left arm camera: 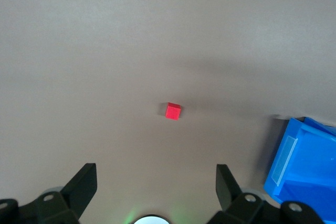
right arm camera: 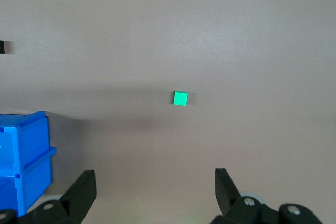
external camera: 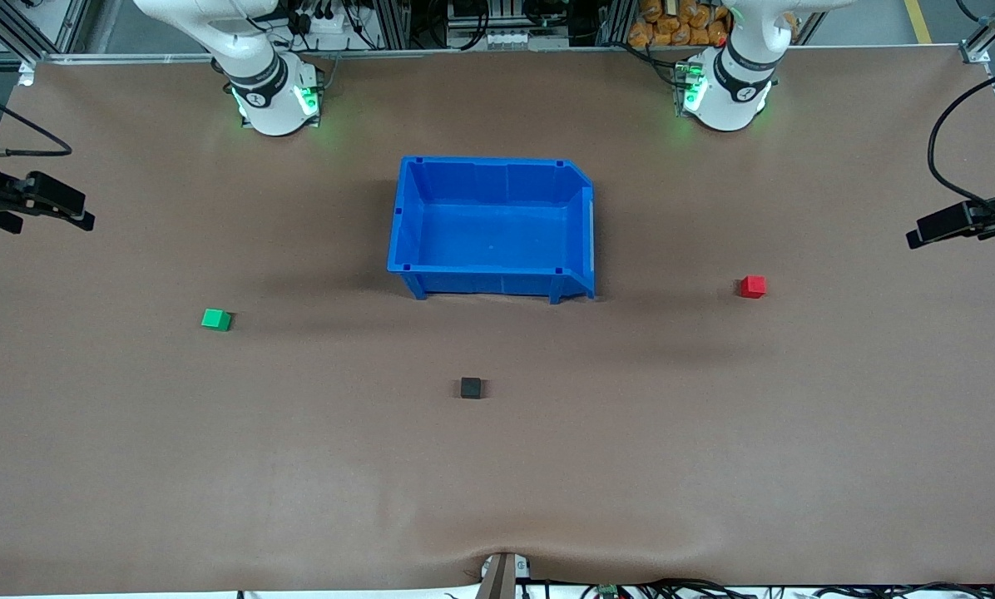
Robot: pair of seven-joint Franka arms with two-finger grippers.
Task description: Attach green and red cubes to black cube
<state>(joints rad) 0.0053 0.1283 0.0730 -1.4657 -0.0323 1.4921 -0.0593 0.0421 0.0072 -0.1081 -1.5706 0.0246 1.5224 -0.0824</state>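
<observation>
Black cube [external camera: 470, 388]: sits alone on the brown table [external camera: 714, 449], nearer the front camera than the blue bin [external camera: 406, 216], between the other two cubes.
Green cube [external camera: 215, 319]: lies toward the right arm's end of the table, well apart from the black one.
Red cube [external camera: 752, 286]: lies toward the left arm's end, beside the bin and apart from it.
Left gripper [left arm camera: 152, 187]: raised over the table above the red cube, fingers [left arm camera: 84, 182] spread wide, gripping nothing.
Right gripper [right arm camera: 152, 187]: raised above the green cube, fingers [right arm camera: 81, 187] likewise parted and bare.
Blue bin: stands in front of the two arm bases, nothing showing inside.
</observation>
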